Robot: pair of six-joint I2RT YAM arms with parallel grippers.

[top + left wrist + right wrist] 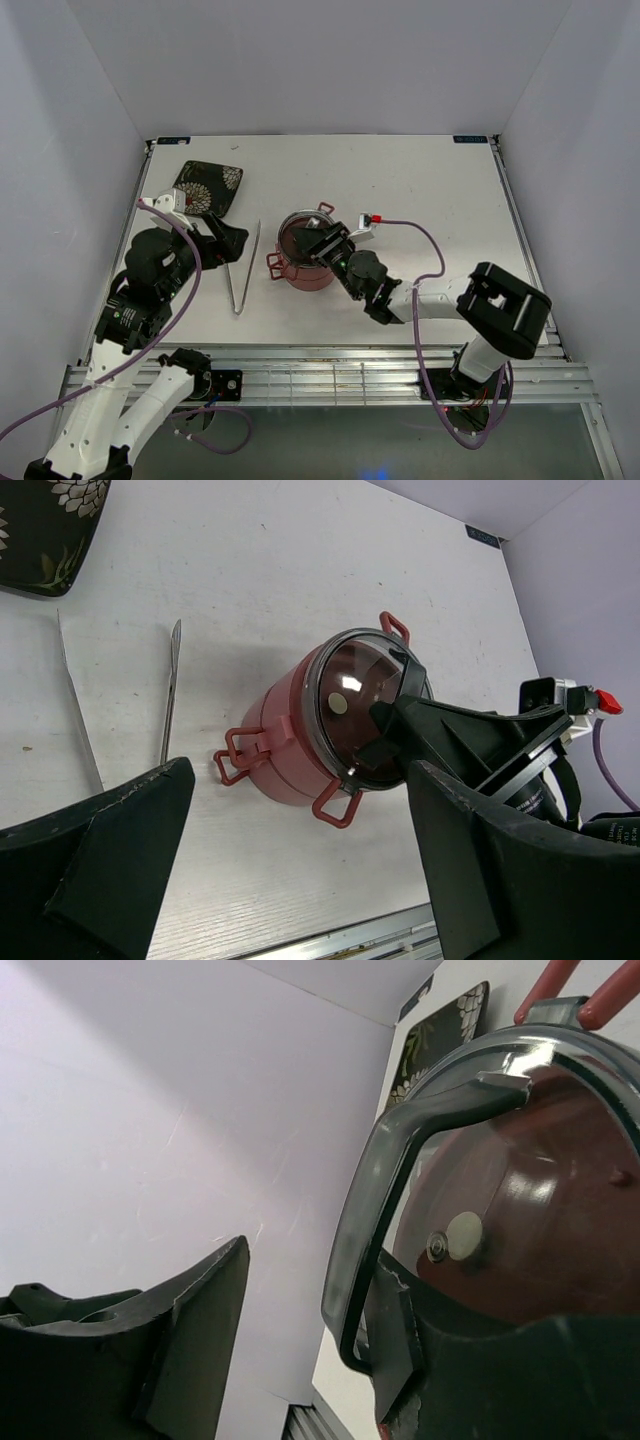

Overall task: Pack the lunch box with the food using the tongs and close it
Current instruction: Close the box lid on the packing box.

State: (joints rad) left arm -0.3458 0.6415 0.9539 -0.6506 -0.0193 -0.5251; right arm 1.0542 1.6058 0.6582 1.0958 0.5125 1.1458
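My right claw [320, 1270] stands parted: one black finger well off left, the other against the arched grey metal lid handle [370, 1180] of the round dark-red lunch box [540, 1190]. I see a dark patterned plate [440, 1030] beyond.

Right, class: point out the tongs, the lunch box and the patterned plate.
tongs [238, 305], top view, joined end.
lunch box [288, 735], left wrist view, red side wall.
patterned plate [210, 186], top view, centre.

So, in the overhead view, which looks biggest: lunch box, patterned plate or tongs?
1. Lunch box and patterned plate: about equal in footprint, too close to rank.
2. Tongs: longest end to end, but by far the thinnest, so smallest in area.
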